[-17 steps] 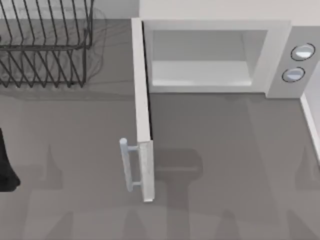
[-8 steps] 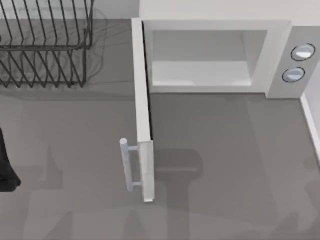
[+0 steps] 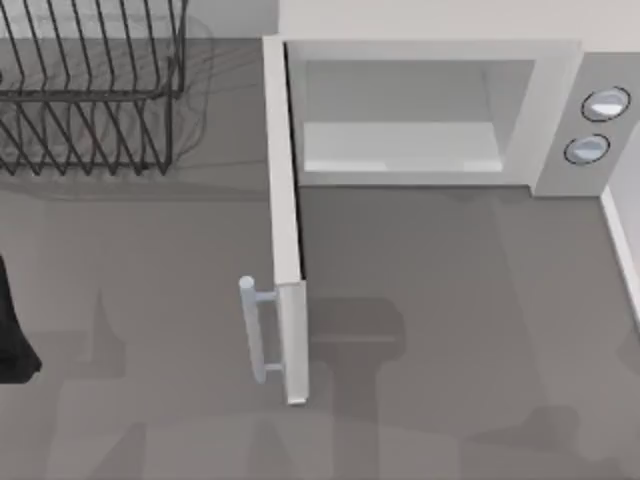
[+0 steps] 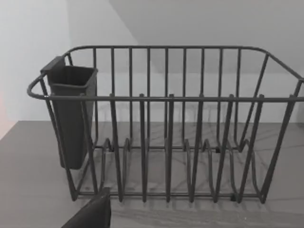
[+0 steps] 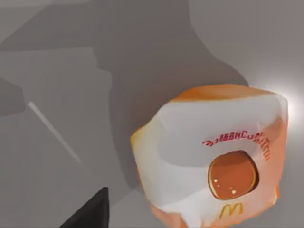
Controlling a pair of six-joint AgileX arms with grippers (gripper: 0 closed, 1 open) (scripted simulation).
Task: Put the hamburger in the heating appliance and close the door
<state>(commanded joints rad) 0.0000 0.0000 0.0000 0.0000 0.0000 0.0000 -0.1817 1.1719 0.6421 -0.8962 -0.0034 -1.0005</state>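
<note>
A: Right wrist cam – small orange-tan wrapped hamburger (image 5: 213,161) w/ whitish paper sits on the grey tabletop (image 5: 57,71), close under the cam. Right gripper's state? Can't tell.

B: Top cam – black left arm (image 3: 12,330) parked at table's left edge, grip state can't tell either. Flat white door (image 3: 285,240) w/ pale bar handle (image 3: 255,330) swung wide open. Farther back: big white boxy microwave (image 3: 560,110), and at back left a black wire rack (image 3: 90,90).

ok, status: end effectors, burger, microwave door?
Left arm parked at table's left edge. Hamburger close under the right wrist camera, ungrasped. Microwave door wide open. Wire rack off to the left.
</note>
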